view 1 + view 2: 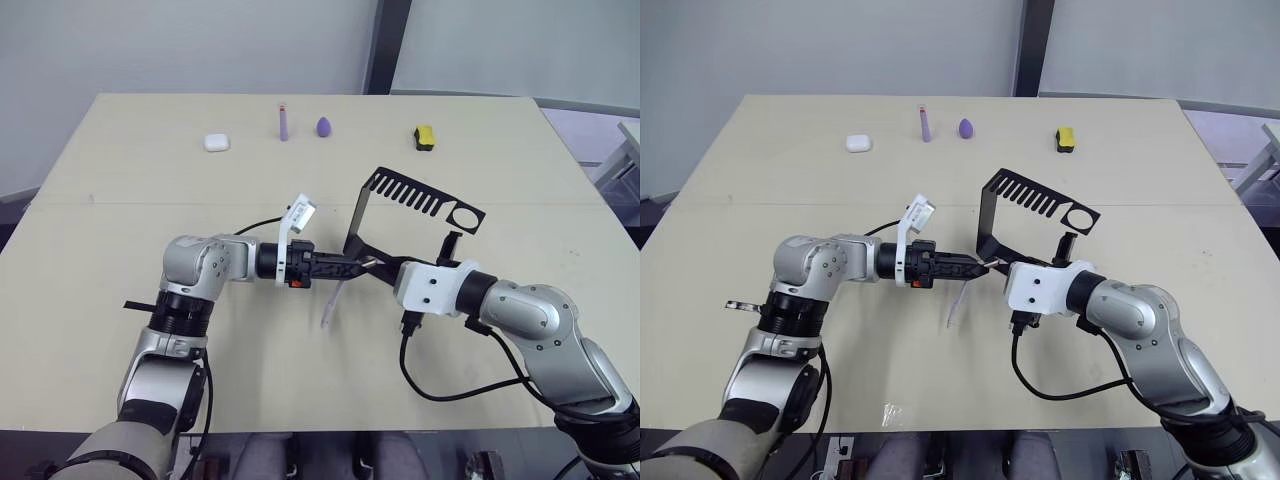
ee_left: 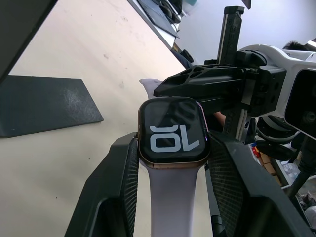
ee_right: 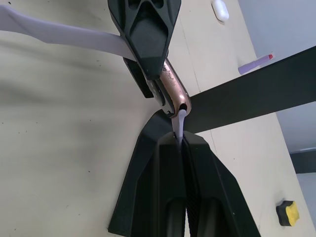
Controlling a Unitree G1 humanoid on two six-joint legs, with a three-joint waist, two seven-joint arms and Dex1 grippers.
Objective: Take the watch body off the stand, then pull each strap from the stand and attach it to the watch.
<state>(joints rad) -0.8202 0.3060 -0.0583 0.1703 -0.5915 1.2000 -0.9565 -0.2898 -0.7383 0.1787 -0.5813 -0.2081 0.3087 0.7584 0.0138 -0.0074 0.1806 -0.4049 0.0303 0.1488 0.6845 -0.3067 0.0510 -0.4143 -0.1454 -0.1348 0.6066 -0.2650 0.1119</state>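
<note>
The watch body (image 2: pixel 172 132), black screen with a copper rim, sits between the fingers of my left gripper (image 1: pixel 352 267), which is shut on it above the table's middle. One pale strap (image 1: pixel 330 303) is attached to it and hangs down toward the table. My right gripper (image 3: pixel 180 136) is shut on the second strap (image 3: pixel 181 120). That strap's free end touches the slot at the watch body's copper edge (image 3: pixel 173 89). The two grippers meet tip to tip just in front of the black stand (image 1: pixel 415 200), whose comb-slotted arm holds nothing.
Along the far edge lie a white earbud case (image 1: pixel 217 142), a purple stick (image 1: pixel 284 122), a purple egg shape (image 1: pixel 324 126) and a yellow-and-black block (image 1: pixel 424 137). A black cable (image 1: pixel 425 385) loops on the table under my right arm.
</note>
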